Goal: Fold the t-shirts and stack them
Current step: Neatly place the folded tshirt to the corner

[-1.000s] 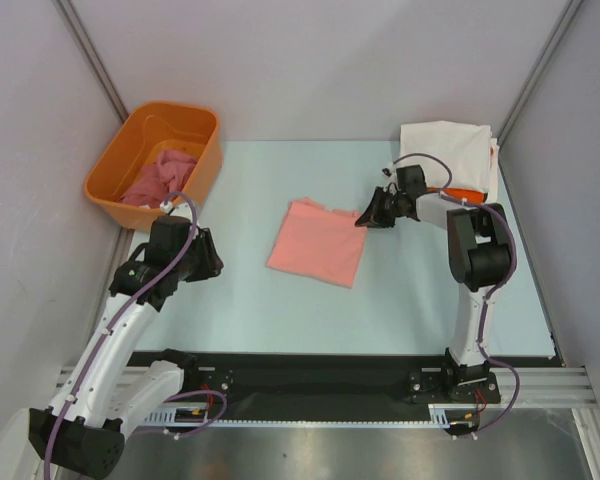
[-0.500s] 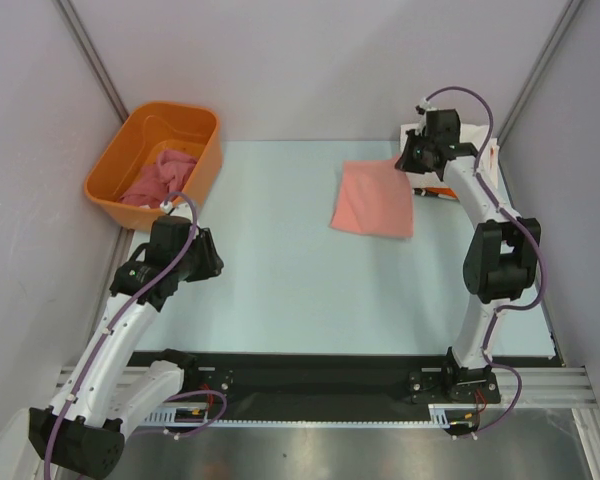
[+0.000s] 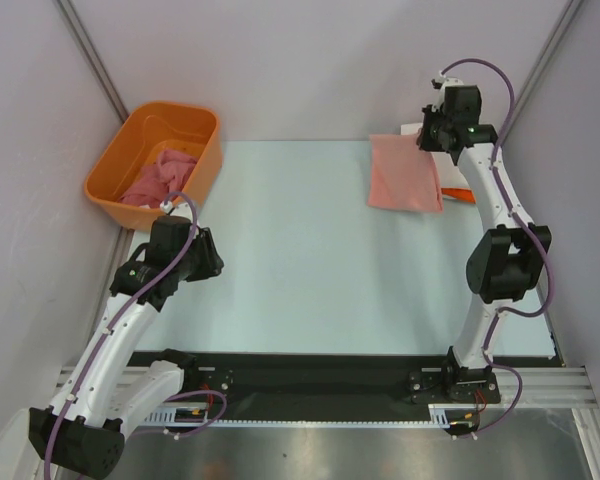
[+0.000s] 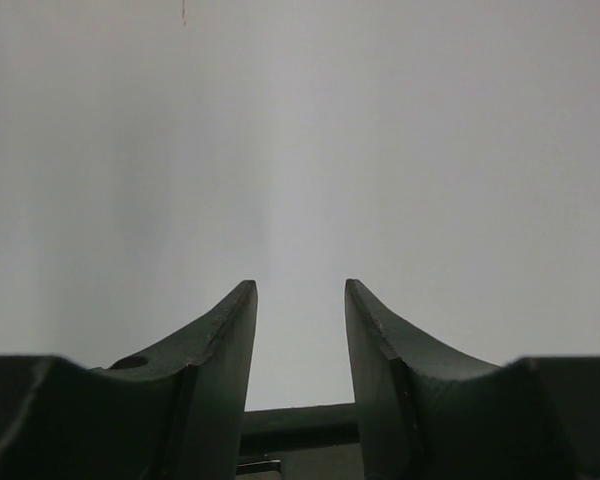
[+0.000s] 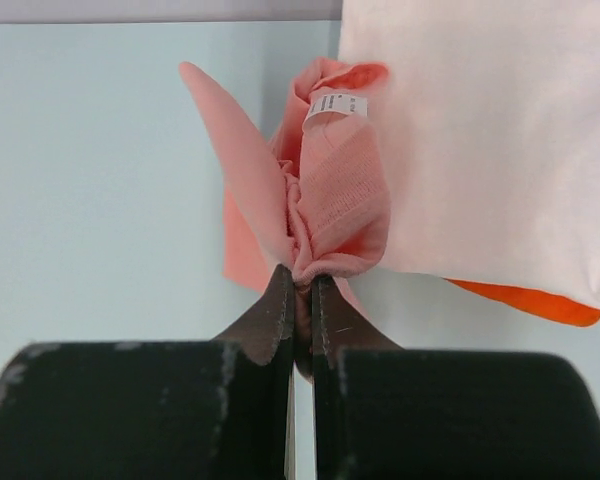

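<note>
The right gripper (image 5: 298,285) is clamped on 1 bunched edge of the salmon-pink t-shirt (image 3: 404,185), far right beside the cream-white t-shirt (image 5: 480,140). The cloth looks light and floppy, so an edge pinch suits it. The left gripper (image 4: 300,300) has its jaws apart, empty.

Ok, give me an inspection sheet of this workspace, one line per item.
Surface: pale blue table, no stains seen.
Job's things: salmon-pink t-shirt folded, pinched at a bunched edge beside the cream-white shirt, which lies on the orange shirt; rose-pink shirt crumpled in the tub.
Clutter: orange tub at the far left.
Grippers: right gripper shut on the salmon-pink t-shirt; left gripper open, empty.
Cables: purple cables run along both arms.
Surroundings: plain grey walls; nothing else seen.
</note>
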Robot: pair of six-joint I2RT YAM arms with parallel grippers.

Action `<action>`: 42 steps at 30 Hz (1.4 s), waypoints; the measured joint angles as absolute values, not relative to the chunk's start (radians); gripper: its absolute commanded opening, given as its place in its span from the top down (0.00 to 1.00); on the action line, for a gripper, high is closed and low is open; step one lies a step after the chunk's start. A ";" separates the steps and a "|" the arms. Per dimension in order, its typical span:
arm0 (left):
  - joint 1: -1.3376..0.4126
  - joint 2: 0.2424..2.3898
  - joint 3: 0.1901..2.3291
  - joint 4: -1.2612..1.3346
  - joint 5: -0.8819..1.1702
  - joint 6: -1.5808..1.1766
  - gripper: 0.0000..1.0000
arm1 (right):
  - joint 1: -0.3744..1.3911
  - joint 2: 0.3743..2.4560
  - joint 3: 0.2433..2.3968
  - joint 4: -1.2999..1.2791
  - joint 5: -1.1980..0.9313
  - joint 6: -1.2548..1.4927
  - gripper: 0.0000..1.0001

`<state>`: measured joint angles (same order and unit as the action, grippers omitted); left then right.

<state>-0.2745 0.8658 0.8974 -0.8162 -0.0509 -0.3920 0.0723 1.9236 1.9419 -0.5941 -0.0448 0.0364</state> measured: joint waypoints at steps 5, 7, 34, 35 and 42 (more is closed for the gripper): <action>-0.274 0.866 0.897 -0.816 -0.051 -0.392 0.54 | 0.034 1.908 1.943 -0.595 -0.077 0.005 1.00; -0.274 0.866 0.896 -0.815 -0.051 -0.392 0.54 | 0.020 1.904 1.954 -0.597 -0.095 -0.008 1.00; -0.274 0.878 0.896 -0.809 -0.051 -0.393 0.54 | -0.078 1.912 2.143 -0.633 -0.195 -0.035 1.00; -0.274 0.879 0.896 -0.809 -0.051 -0.393 0.54 | -0.081 1.923 2.166 -0.633 -0.195 -0.038 1.00; -0.274 0.896 0.895 -0.809 -0.051 -0.393 0.54 | -0.096 2.006 2.265 -0.638 -0.195 -0.067 1.00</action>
